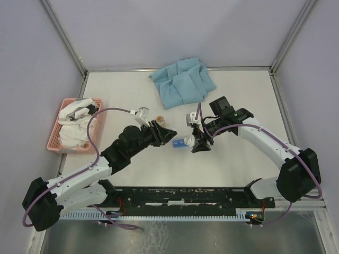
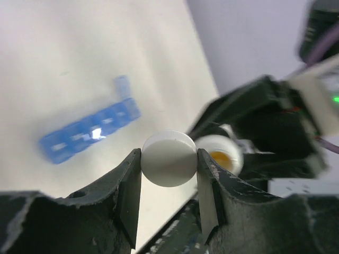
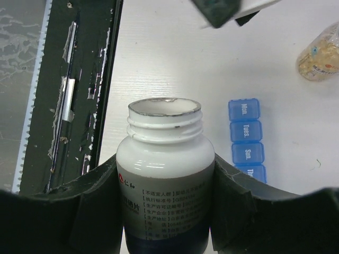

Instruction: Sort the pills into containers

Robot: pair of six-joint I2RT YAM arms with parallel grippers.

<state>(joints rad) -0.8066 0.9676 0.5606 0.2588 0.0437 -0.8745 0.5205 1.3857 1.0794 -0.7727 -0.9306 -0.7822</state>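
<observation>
Top view, left claw (image 1: 168, 135): it reaches to the middle of the table (image 1: 238, 164). Its jaws are too small to read here.
Top view, right claw (image 1: 199, 144): it faces the left claw and has a white bottle (image 1: 188, 141) in it.
Top view, pill box (image 1: 177, 143): it is blue and lies on the table between the two claws.
Top view, other things: a pink basket (image 1: 53, 138) with white cloth (image 1: 71, 135) sits at the left. A blue cloth (image 1: 183, 82) lies at the back.
Left wrist view, left claw: it is clamped on a round white cap (image 2: 168, 159).
Left wrist view, pill box: it looks blurry and lies past the cap, to the left.
Right wrist view, right claw: it is clamped on the sides of the white bottle, whose top is open.
Right wrist view, pill box: it lies just right of the bottle, with day names on its lids.
Right wrist view, small clear bottle (image 3: 320, 53): it lies farther off.
</observation>
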